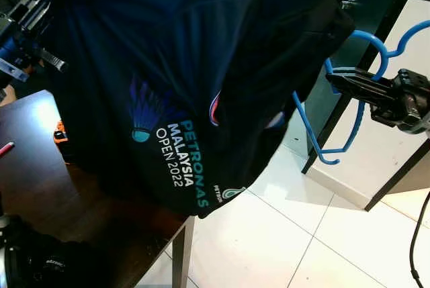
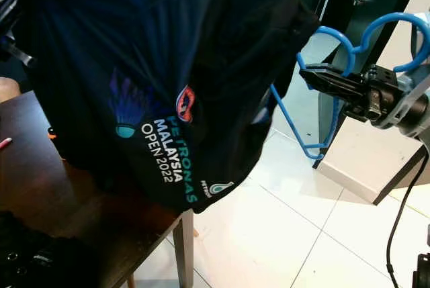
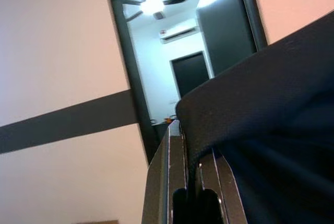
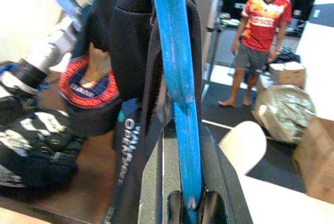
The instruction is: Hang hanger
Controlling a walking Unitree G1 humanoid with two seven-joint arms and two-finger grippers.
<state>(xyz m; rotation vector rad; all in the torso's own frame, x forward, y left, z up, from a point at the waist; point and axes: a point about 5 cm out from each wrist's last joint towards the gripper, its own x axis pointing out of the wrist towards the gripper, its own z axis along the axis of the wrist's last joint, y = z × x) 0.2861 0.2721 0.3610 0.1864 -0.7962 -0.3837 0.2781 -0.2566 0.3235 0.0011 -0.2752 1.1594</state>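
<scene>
Blue plastic marks the hanger point(image 1: 349, 93), which my right gripper point(image 1: 342, 80) holds with its jaws closed on the hanger's thin bar, just beside the double curve of the hook; the right wrist view shows the blue bar running straight down between the two fingers point(image 4: 156, 182). Grasping near the hook keeps the hook free, which I judge is what hanging it calls for. A black shirt point(image 1: 181, 86) with "PETRONAS MALAYSIA OPEN 2022" printed on it is draped over the hanger and fills the space between my arms, raised above the dark wooden surface point(image 1: 40, 180) rather than resting on it, so the cloth can hang clear. My left gripper point(image 3: 190, 182) is up at the far side of the shirt, jaws nearly closed with an edge of the black fabric pinched between them, which I take to be a steadying hold that keeps the garment spread and stops it sliding off the hanger. A white tiled floor point(image 1: 282, 234) lies below, with a dark door frame point(image 1: 349, 66) behind the hanger. A person point(image 4: 258, 41) in a red top stands well apart in the background. No rail is in view, so the hanging itself is, by my judgement, not yet done.
</scene>
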